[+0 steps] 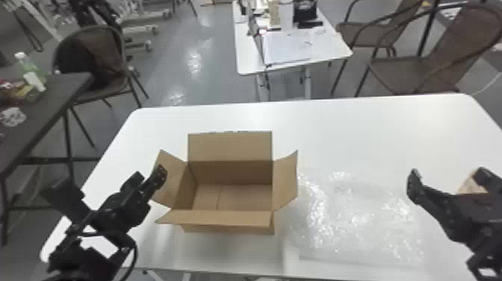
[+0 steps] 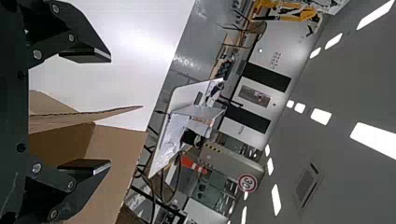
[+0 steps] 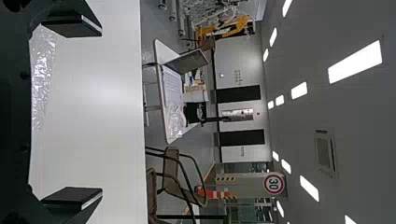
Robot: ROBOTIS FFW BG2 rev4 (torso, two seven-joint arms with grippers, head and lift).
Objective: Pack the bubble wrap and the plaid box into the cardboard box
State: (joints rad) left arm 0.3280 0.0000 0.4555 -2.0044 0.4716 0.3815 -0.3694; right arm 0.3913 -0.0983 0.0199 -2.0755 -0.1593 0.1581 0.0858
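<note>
My left gripper [image 1: 148, 177] is over the left flap of the cardboard box [image 1: 230, 148], which stands with all flaps spread and its visible inside bare. In the left wrist view the left gripper [image 2: 110, 112] is open, fingers apart, with the cardboard box [image 2: 119, 147] beyond them. Clear bubble wrap [image 1: 355, 220] lies flat to the box's right. Over the table's right side is my right gripper [image 1: 449, 180], open; a tan object [image 1: 472, 185] is partly hidden behind it, and I cannot tell whether it is the plaid box. The right wrist view shows the right gripper [image 3: 101, 112] wide apart and bubble wrap [image 3: 43, 65].
The white table [image 1: 373, 130] extends behind the box and wrap. A dark table [image 1: 56, 93] with a bottle stands at the left. Beyond the work table are a smaller white table [image 1: 332, 50] and brown chairs [image 1: 411, 73].
</note>
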